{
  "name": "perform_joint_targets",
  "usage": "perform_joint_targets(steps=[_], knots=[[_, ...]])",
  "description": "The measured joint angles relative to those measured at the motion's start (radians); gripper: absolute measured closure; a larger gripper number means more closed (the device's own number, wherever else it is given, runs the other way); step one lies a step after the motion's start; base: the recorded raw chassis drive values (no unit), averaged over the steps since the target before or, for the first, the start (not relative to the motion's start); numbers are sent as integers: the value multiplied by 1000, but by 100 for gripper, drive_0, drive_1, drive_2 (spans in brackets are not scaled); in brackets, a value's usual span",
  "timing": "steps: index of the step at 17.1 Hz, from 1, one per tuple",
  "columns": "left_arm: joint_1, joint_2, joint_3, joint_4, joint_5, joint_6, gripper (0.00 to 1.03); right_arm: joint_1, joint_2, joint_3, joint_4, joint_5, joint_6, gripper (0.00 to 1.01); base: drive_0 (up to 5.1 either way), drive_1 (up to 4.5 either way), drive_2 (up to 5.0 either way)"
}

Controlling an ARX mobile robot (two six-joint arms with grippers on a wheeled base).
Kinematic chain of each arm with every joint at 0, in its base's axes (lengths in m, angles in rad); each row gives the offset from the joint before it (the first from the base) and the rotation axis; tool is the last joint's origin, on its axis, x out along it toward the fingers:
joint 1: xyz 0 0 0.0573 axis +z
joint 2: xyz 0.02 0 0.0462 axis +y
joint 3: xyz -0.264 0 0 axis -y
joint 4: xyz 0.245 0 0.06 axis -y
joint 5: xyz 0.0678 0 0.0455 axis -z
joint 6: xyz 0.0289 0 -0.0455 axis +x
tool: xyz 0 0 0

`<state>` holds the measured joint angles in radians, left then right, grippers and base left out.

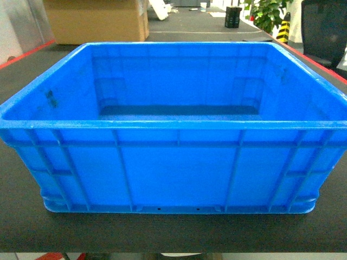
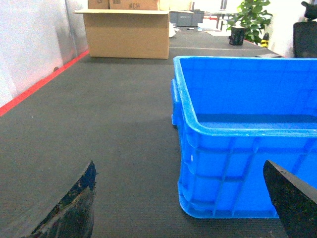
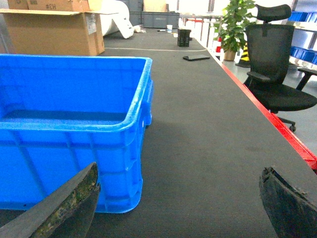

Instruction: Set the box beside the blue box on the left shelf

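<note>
Blue box [image 1: 173, 168] sits upright on dark surface [image 2: 109, 124], nothing visible inside. Left claw [image 2: 185, 198] and right claw [image 3: 178, 203] both spread wide, holding nothing. Cardboard carton [image 2: 126, 32] stands behind.

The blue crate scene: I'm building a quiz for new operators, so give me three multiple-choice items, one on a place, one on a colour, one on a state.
1. Where does the blue crate stand?
A. on the dark mat
B. on a roller shelf
C. on the office chair

2. What colour is the stripe along the dark mat's right edge?
A. yellow
B. red
C. white

3. How are the fingers of the left gripper?
A. shut on the crate's rim
B. shut on nothing
C. spread apart, holding nothing

Key: 1 A, its base rests flat on the mat; 2 B, the red stripe runs beside the office chair; 3 C, both fingers sit wide apart, touching nothing.
</note>
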<state>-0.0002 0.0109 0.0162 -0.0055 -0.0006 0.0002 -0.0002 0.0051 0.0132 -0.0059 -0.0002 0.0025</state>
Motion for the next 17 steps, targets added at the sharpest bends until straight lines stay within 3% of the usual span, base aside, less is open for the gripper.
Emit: perform_joint_targets(steps=[1, 2, 3, 4, 5, 7, 9, 11, 15, 17], knots=[[0, 0, 0, 0, 0, 0, 5, 0, 0, 0, 0, 0, 0, 3, 0, 0, 0], [-36, 11, 0, -1, -97, 3, 5, 0, 0, 0, 0, 0, 0, 3, 0, 0, 0], [-126, 49, 0, 10, -274, 5, 5, 44, 14, 3, -30, 113, 3, 3, 0, 0, 0], [-151, 66, 0, 20, -346, 8, 5, 92, 56, 2, -22, 219, 7, 3, 0, 0, 0], [-137, 99, 0, 80, -416, 6, 5, 93, 75, 3, 2, 303, 29, 3, 0, 0, 0], [-139, 227, 1, 211, -391, 5, 5, 75, 172, 11, 84, 262, 76, 3, 0, 0, 0], [-96, 420, 27, 371, -339, 4, 5, 50, 351, 72, 219, 195, 113, 3, 0, 0, 0], [-47, 742, 173, 624, -259, -8, 5, 53, 657, 242, 391, 111, 123, 3, 0, 0, 0], [-43, 927, 278, 714, -214, -12, 5, 66, 832, 344, 426, 92, 123, 3, 0, 0, 0], [-50, 1157, 401, 721, -177, -22, 5, 76, 1061, 479, 396, 76, 123, 3, 0, 0, 0]])
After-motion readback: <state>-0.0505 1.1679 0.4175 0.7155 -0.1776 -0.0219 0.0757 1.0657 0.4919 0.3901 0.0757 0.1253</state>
